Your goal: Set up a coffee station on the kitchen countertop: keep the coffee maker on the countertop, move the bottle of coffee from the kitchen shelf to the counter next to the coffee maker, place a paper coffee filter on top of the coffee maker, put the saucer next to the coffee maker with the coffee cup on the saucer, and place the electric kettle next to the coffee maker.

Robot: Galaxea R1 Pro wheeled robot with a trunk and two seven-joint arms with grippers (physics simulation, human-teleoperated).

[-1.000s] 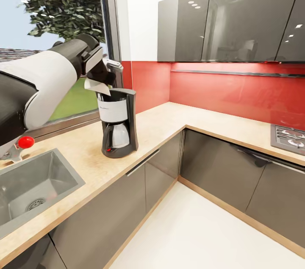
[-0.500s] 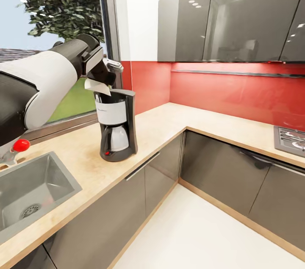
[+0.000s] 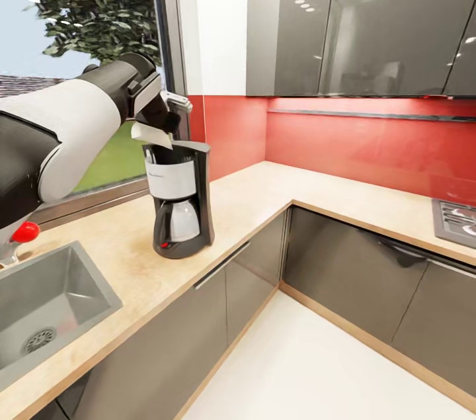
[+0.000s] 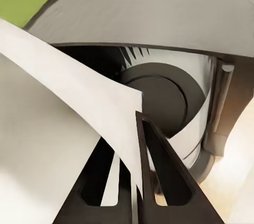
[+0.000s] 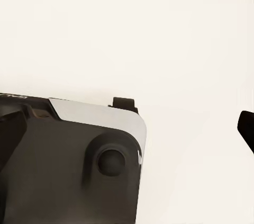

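The left arm reaches over the worktop [image 3: 132,241], its hand [image 3: 162,126] pinched shut on a paper coffee filter [image 3: 151,134] held just above the coffee maker [image 3: 178,198], beside the sink [image 3: 46,301].

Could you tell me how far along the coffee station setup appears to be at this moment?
Done: the coffee maker stands on the countertop. In hand: the left hand holds the paper filter just above the machine's open top. Left: releasing the filter there; no bottle, saucer, cup or kettle sits beside the machine yet.
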